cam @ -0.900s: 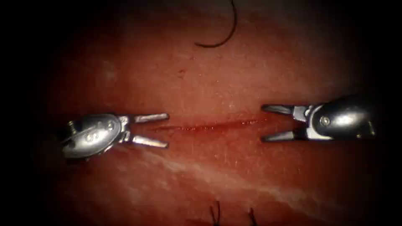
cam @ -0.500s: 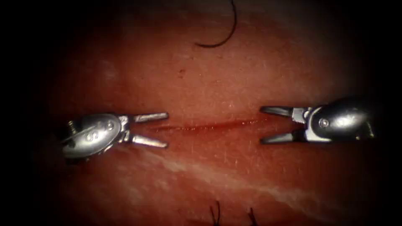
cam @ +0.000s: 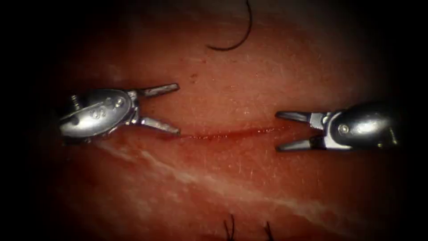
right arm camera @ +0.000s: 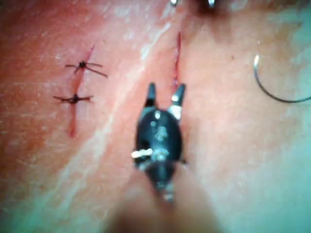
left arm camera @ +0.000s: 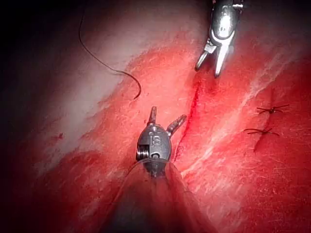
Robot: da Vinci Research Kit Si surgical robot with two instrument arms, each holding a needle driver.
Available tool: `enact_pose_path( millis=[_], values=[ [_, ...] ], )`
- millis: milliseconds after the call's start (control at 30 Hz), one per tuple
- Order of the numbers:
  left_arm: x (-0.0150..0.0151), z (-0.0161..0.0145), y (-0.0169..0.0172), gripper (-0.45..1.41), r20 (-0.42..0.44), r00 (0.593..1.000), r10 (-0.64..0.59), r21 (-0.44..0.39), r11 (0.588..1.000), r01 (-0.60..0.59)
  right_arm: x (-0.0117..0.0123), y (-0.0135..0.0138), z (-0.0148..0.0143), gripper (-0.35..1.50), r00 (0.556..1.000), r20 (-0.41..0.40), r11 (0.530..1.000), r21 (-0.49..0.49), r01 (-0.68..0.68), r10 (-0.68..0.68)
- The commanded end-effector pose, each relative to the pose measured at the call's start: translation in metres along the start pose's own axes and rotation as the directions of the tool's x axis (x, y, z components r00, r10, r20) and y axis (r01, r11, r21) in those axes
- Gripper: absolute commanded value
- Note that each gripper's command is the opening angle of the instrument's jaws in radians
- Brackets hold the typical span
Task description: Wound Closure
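The tissue (cam: pixel 232 178) has a short red cut (cam: pixel 223 134) running across the middle. My left tool (cam: pixel 177 109) is at the cut's left end with its jaws wide open and holding nothing; the lower jaw's tip touches the end of the cut. At the cut's right end my right tool (cam: pixel 277 131) is open too, one jaw on each side of the cut line, with nothing in it. The dark curved needle (cam: pixel 244 38) lies loose on the tissue beyond the cut, held by neither tool. It also appears in the right wrist view (right arm camera: pixel 270 95) and the left wrist view (left arm camera: pixel 131 77).
Two tied stitches with short dark ends (cam: pixel 229 227) (cam: pixel 267 230) close another cut on the near side; they also show in the wrist views (right arm camera: pixel 82 64) (right arm camera: pixel 74 98) (left arm camera: pixel 272 109). A pale band (cam: pixel 249 196) crosses the tissue. Red fluid lines the open cut.
My left tool has moved up and away from the cut line, with its jaws spread wider. My right tool has barely shifted. The needle has not moved.
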Motion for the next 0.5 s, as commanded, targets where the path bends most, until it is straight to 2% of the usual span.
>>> enact_pose_path(
  millis=[33,100,200,333,367,500],
  values=[
    [-0.0002,0.0017,-0.0002,0.48,0.056,0.998,0.004,-0.004,1.000,-0.004,-0.0006,-0.0013,0.0008,0.40,1.000,0.000,1.000,0.005,-0.002,0.002],
    [0.0002,0.0037,-0.0007,0.48,0.167,0.986,0.004,0.016,1.000,-0.007,-0.0006,-0.0012,0.0009,0.42,1.000,0.001,1.000,0.003,-0.003,0.003],
    [0.0006,0.0061,-0.0019,0.51,0.288,0.958,-0.007,0.041,0.999,-0.005,-0.0006,-0.0013,0.0010,0.43,1.000,0.000,1.000,0.003,-0.002,0.002],
    [0.0012,0.0085,-0.0036,0.58,0.349,0.937,-0.018,0.056,0.998,-0.001,-0.0006,-0.0014,0.0010,0.43,1.000,0.001,1.000,0.003,-0.002,0.002],
    [0.0012,0.0096,-0.0042,0.61,0.390,0.921,-0.013,0.061,0.998,-0.011,-0.0005,-0.0014,0.0011,0.43,1.000,0.001,1.000,0.003,-0.002,0.002],
    [0.0011,0.0109,-0.0050,0.68,0.448,0.894,0.002,0.066,0.997,-0.035,-0.0005,-0.0014,0.0011,0.43,1.000,0.001,1.000,0.002,-0.002,0.002]
  ],
)
